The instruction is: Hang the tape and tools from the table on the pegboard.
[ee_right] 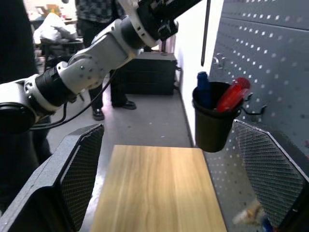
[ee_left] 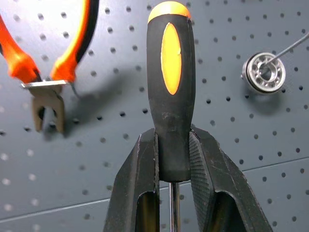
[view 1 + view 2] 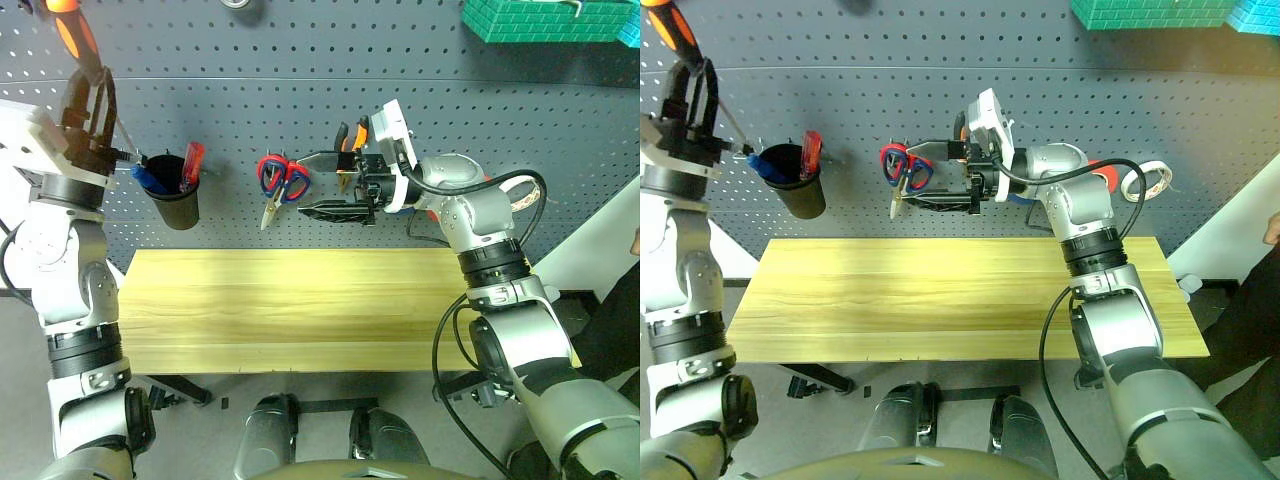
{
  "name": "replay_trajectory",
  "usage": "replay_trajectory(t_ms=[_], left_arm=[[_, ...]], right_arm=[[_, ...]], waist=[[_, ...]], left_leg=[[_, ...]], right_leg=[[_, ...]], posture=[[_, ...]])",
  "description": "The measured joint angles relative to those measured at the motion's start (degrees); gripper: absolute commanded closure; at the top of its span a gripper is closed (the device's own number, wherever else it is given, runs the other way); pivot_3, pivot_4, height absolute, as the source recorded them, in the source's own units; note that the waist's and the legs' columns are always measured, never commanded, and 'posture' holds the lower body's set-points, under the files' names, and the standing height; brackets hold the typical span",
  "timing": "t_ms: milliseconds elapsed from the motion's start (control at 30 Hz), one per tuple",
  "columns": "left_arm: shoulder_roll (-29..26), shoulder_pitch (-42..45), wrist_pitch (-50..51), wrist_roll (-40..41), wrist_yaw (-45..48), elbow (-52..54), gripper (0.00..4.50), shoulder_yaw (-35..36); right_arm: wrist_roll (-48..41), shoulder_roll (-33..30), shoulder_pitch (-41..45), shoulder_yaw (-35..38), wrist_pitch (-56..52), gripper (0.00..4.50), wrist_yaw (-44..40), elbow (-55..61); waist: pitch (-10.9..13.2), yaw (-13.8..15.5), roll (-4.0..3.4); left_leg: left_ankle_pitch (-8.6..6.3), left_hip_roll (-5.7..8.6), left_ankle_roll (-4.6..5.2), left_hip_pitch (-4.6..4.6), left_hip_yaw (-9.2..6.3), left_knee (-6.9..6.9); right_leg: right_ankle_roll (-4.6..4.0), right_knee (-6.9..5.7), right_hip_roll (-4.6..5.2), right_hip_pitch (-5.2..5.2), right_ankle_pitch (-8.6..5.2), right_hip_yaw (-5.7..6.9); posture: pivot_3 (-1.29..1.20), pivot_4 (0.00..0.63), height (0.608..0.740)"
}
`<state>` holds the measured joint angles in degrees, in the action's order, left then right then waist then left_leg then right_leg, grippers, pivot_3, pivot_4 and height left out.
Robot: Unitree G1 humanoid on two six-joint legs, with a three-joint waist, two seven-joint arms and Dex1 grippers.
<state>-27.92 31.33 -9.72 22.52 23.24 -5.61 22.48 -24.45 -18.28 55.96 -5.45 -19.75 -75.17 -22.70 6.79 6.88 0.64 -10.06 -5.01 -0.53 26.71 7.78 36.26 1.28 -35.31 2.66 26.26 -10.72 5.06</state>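
My left gripper (image 3: 86,98) is raised at the pegboard's (image 3: 300,90) upper left, shut on the screwdriver (image 2: 170,92) low on its orange-and-black handle. Close beside it, orange-handled pliers (image 2: 48,63) hang from a hook. My right gripper (image 3: 325,185) points left in front of the board's middle, open, with nothing between its fingers (image 1: 72,174). An orange-and-black tool (image 3: 352,135) hangs partly hidden behind it. A red edge, possibly the tape (image 3: 1098,172), shows behind my right forearm. The table (image 3: 300,310) lies bare below.
Red-handled scissors (image 3: 283,180) hang left of the right gripper. A black cup (image 3: 175,198) holding a red-handled screwdriver and a blue pen hangs further left. A white roll (image 3: 1145,180) and green bin (image 3: 540,18) are on the right. A person (image 1: 91,14) stands to the right of the table.
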Motion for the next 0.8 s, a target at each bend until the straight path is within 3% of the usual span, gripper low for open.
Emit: replay_trajectory(t_ms=[367,400,633,667,800], left_arm=[[0.84,8.62,-9.53,-5.51,2.36,-25.92,4.0,-2.63],[0.83,8.82,-9.9,-6.38,1.67,-27.46,3.28,-2.67],[1.15,8.12,-10.93,-9.57,-1.06,-24.14,1.15,-4.43],[1.26,7.44,-10.75,-9.5,-1.4,-21.91,0.92,-4.56],[1.88,4.23,-6.65,-8.1,-3.61,-11.22,0.92,-4.59]], right_arm=[[-0.43,-1.14,-3.44,1.43,-1.27,0.0,3.73,3.69],[-0.46,-1.45,-3.75,1.44,-1.47,0.0,4.02,4.31],[-0.72,-3.36,-4.7,1.93,-2.75,0.0,5.11,7.0],[-0.78,-3.47,-5.04,1.93,-2.98,0.0,5.16,7.36],[-1.22,-4.73,-6.13,1.98,-3.7,0.0,5.28,8.36]], waist=[[0.0,-0.71,0.0],[0.0,-1.0,0.0],[0.0,-2.29,0.0],[0.0,-2.65,0.0],[0.0,-3.39,0.0]], left_leg=[[0.01,0.0,0.01,-0.01,0.01,0.09],[0.01,0.0,0.02,0.01,0.01,0.1],[0.03,0.0,0.04,0.0,0.02,0.2],[0.03,0.0,0.04,0.0,0.02,0.19],[0.02,0.0,0.04,-0.02,0.02,0.25]], right_leg=[[-0.13,-0.02,0.0,0.0,-0.09,-0.07],[-0.1,-0.03,0.01,0.0,-0.09,-0.07],[-0.04,-0.09,0.0,-0.01,-0.12,-0.14],[-0.04,-0.09,0.0,-0.01,-0.12,-0.15],[-0.04,-0.17,0.02,-0.02,-0.13,-0.18]], posture=[[0.12,0.087,0.74],[0.12,0.087,0.74],[0.09,0.083,0.74],[0.09,0.083,0.74],[0.09,0.082,0.74]])
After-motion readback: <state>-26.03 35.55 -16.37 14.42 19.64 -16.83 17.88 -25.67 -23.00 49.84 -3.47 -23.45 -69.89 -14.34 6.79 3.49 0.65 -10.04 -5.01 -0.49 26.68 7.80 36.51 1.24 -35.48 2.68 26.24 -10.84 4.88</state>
